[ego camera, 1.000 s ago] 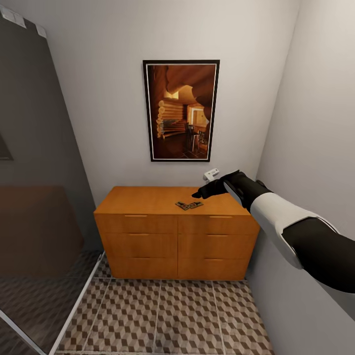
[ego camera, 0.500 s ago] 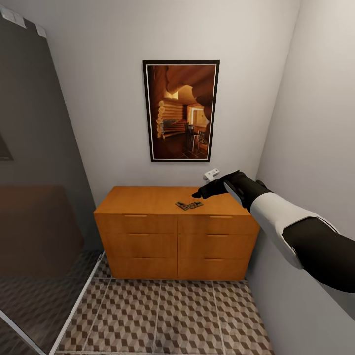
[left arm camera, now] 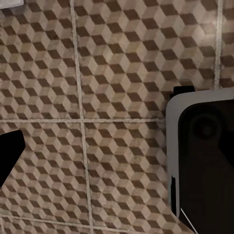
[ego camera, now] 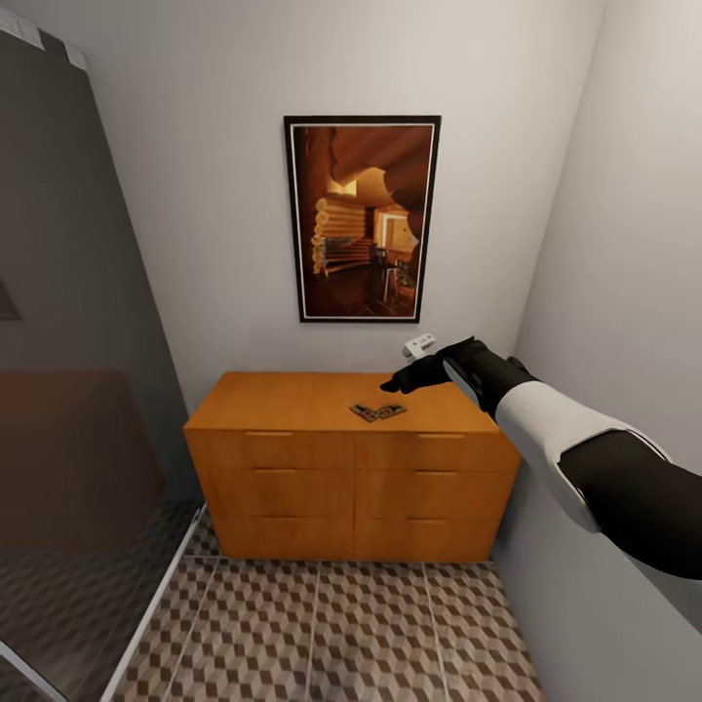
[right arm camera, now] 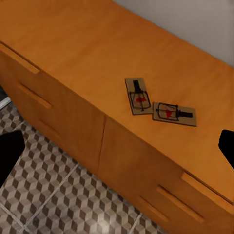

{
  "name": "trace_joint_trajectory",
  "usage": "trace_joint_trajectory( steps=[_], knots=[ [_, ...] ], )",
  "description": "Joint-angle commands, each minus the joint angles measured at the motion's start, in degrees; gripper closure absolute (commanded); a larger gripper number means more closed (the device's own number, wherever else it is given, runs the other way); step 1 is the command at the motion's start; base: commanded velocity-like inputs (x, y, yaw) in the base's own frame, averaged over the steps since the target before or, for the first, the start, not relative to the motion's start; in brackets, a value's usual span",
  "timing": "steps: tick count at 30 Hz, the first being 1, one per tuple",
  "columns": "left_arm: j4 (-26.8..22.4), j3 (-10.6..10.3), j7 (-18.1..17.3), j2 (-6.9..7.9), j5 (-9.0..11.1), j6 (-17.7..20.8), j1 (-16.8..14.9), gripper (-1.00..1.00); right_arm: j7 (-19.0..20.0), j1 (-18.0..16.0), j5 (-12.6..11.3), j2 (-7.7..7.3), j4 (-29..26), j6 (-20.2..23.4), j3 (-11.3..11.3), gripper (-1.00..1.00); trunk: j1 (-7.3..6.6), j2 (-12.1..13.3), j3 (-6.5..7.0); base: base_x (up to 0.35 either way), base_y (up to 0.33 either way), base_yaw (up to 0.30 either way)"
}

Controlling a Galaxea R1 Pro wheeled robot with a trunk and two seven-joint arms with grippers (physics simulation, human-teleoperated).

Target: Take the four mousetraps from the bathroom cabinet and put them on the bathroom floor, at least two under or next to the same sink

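The right arm (ego camera: 575, 448) runs in bands of colour: a glossy black rounded shell, then a smooth white forearm segment with a thin pale seam, then a black wrist. The right gripper (ego camera: 392, 385) is matte black and tapers to blunt fingertips. A small white block with dark dots sits just behind it, on the wrist (ego camera: 419, 343). In the left wrist view, a rounded black panel (left arm camera: 207, 161) has a pale grey rim.
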Motion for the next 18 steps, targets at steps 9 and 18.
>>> trace_joint_trajectory(
  steps=[9, 18],
  knots=[
    [0.16, -0.47, 0.01, -0.04, 0.38, -0.28, -0.07, -1.00, -0.08, 0.00, -0.46, -0.08, 0.04, 0.34, 0.33, -1.00, 0.06, -0.13, -0.13, 0.209, 0.135, 0.000],
    [0.16, -0.48, 0.01, -0.06, 0.38, -0.28, -0.07, -1.00, -0.16, 0.42, -0.36, -0.01, 3.90, 0.00, 0.33, -1.00, 0.06, -0.13, -0.13, 0.223, 0.113, 0.000]
  ],
)
